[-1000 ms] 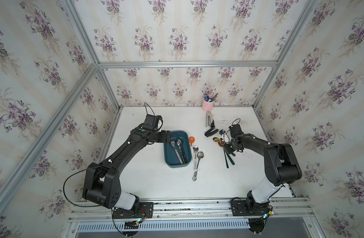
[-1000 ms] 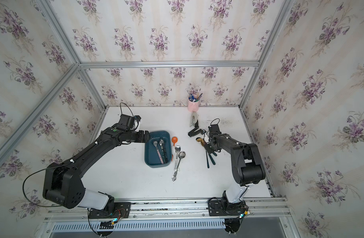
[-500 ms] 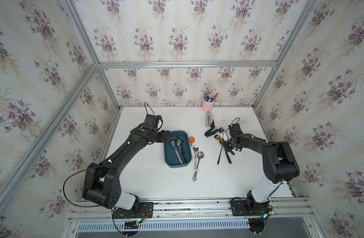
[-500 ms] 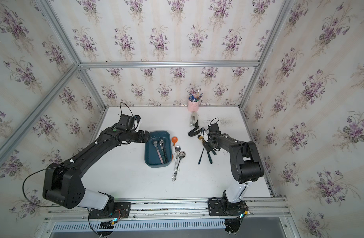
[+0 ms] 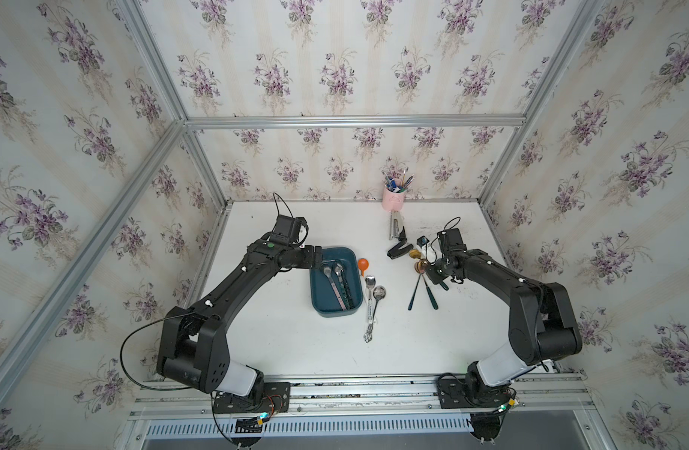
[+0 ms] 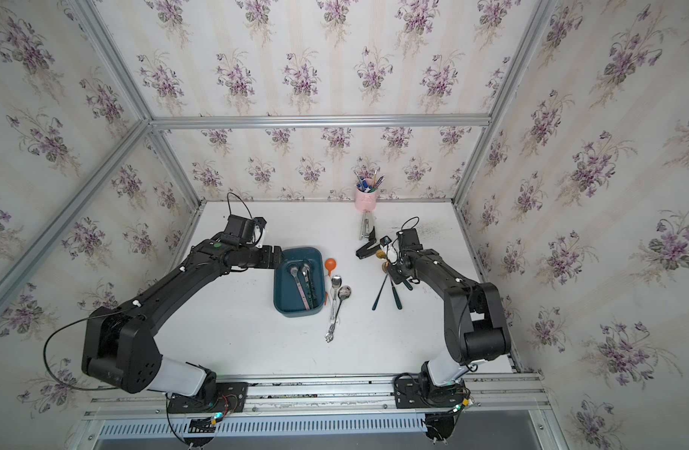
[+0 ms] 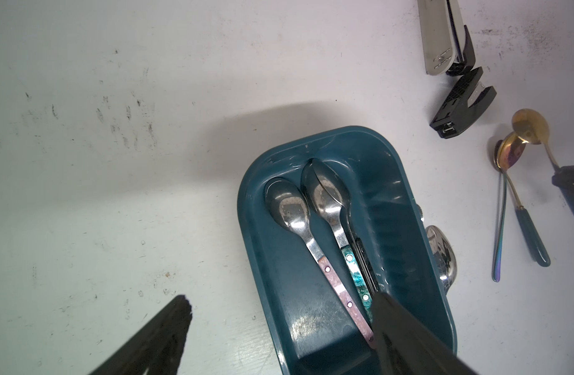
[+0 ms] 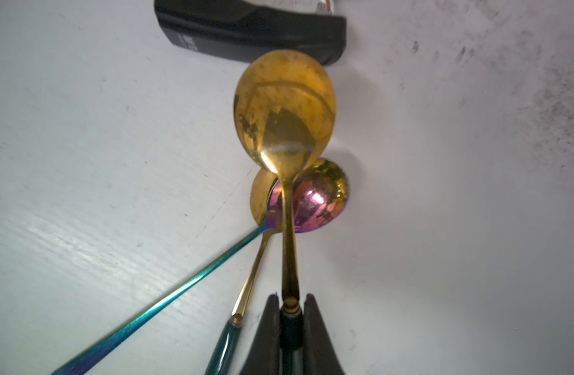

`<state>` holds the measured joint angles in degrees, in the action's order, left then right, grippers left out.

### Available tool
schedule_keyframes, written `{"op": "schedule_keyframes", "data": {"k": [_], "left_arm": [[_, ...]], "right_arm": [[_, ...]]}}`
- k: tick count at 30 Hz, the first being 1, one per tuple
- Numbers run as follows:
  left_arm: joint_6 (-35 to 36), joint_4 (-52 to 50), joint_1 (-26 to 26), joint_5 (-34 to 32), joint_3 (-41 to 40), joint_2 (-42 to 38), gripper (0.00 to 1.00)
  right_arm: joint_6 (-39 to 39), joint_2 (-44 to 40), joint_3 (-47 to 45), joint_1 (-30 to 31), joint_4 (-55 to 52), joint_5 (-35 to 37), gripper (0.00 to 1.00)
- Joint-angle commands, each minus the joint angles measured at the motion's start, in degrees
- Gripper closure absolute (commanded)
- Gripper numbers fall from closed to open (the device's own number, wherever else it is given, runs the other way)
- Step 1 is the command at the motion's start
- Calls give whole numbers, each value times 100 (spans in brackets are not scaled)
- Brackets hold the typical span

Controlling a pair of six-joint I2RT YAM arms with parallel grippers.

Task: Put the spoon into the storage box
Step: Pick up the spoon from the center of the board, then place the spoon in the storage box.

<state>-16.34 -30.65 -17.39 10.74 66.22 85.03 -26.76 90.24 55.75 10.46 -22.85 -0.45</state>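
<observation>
Jaws of the right gripper (image 8: 290, 297) pinch the teal handle of a gold spoon (image 8: 285, 107). Its bowl sits over an iridescent spoon (image 8: 321, 198) and a second gold spoon (image 8: 258, 198) on the white table (image 8: 441, 227). The left gripper (image 7: 280, 300), spread wide, hovers over one end of the mid-table teal storage box (image 7: 246, 207), which holds three silver spoons (image 7: 288, 207).

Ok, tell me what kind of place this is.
Probably a robot test booth dressed to look homely, not a real kitchen: floral wallpaper panels set in a bare aluminium frame, two arms bolted to a rail at a white table, with spoons and a storage box laid out.
</observation>
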Motion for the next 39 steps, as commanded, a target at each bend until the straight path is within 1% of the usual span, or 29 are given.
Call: {"op": "schedule_keyframes", "data": {"k": [1, 5, 10, 14, 17, 19, 22, 26, 29, 33, 39], "left_arm": [[29, -17, -1, -54, 62, 5, 10], [-20, -28, 66, -46, 103, 19, 10], [-318, 181, 278, 230, -50, -35, 10], [-708, 462, 613, 789, -329, -64, 8], [-968, 750, 879, 1234, -630, -151, 4], [-1101, 899, 1028, 1360, -827, -255, 1], [-1255, 1060, 1276, 1554, -1100, -357, 0], [-1476, 1240, 1607, 1824, -1441, -651, 0], [-1515, 1249, 1747, 1851, -1608, -772, 0], [-1502, 1184, 1818, 1807, -1682, -872, 0], [-1512, 1214, 1846, 1853, -1707, -875, 0]], "right_arm": [[302, -280, 231, 38, -434, 115, 96], [959, -532, 598, 296, -694, -130, 95], [2129, -484, 1159, 1001, -781, -406, 93], [3039, -74, 1810, 1724, -800, -589, 94], [3597, 399, 2328, 2475, -683, -746, 95], [3881, 783, 2689, 2904, -585, -788, 95], [4104, 1339, 3207, 3341, -593, -692, 95], [4394, 2010, 3838, 3708, -702, -598, 96], [4659, 2288, 4041, 3901, -662, -466, 97], [5012, 2376, 3972, 4079, -594, -150, 97], [5380, 2326, 3487, 4186, -431, 234, 97]]}}
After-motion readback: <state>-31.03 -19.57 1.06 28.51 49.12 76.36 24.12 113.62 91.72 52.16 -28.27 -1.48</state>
